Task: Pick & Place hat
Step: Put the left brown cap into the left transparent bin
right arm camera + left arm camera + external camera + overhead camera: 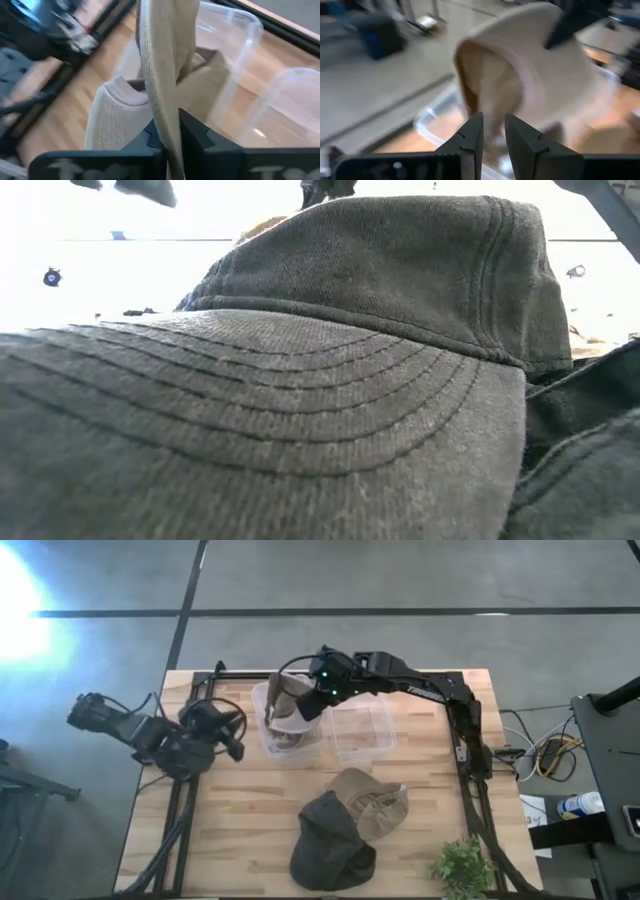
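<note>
1. Right wrist view shows a beige hat [165,65] hanging between my right fingers [197,137], which pinch its cloth edge tight on both sides.
2. From the high view, my right gripper [305,705] holds that hat [290,705] over the left clear bin [268,735]; more beige cloth already lies in the bin just below my fingers.
3. A second clear bin [365,730] sits just beside the first, on the side toward my right arm's base.
4. My left gripper [492,135] is moving near the tabletop's [240,810] left edge, aimed at the hanging hat [530,65]; its fingers [472,137] are nearly pressed together with a narrow gap, gripping nothing.
5. Well apart from both sets of fingers, toward the tabletop's near edge, a tan cap [375,802] and a dark cap [330,840] lie touching; the dark cap [300,380] fills the low view.
6. A small green plant [462,868] stands at the near right corner.
</note>
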